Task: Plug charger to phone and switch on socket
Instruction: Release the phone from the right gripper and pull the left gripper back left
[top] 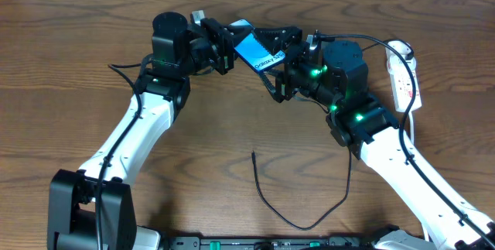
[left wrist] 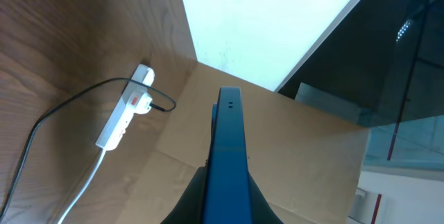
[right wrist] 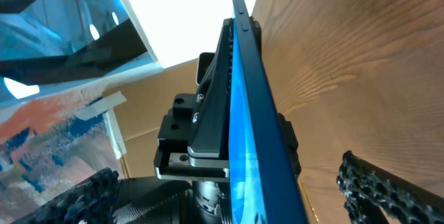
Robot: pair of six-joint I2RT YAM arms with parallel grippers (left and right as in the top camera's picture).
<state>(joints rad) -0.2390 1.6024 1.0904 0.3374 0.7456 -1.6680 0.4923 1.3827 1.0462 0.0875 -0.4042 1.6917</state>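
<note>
My left gripper (top: pixel 230 46) is shut on one end of the phone (top: pixel 259 53) and holds it above the table, blue screen tilted up. The left wrist view shows the phone (left wrist: pixel 227 154) edge-on, pinched between the fingers. My right gripper (top: pixel 280 60) stands open around the phone's other end; its fingers (right wrist: pixel 378 189) sit apart from the phone (right wrist: pixel 253 113) on both sides. The charger (top: pixel 294 220) lies loose on the table in a curve, its plug tip (top: pixel 254 154) free. The socket (top: pixel 402 72) lies at the far right, also visible as the white socket (left wrist: pixel 128 106).
A white cord (top: pixel 414 118) runs from the socket along the right side. A black cable (left wrist: pixel 41 120) leads away from the socket. Cardboard (left wrist: pixel 291 148) and a bright panel stand beyond the table's far edge.
</note>
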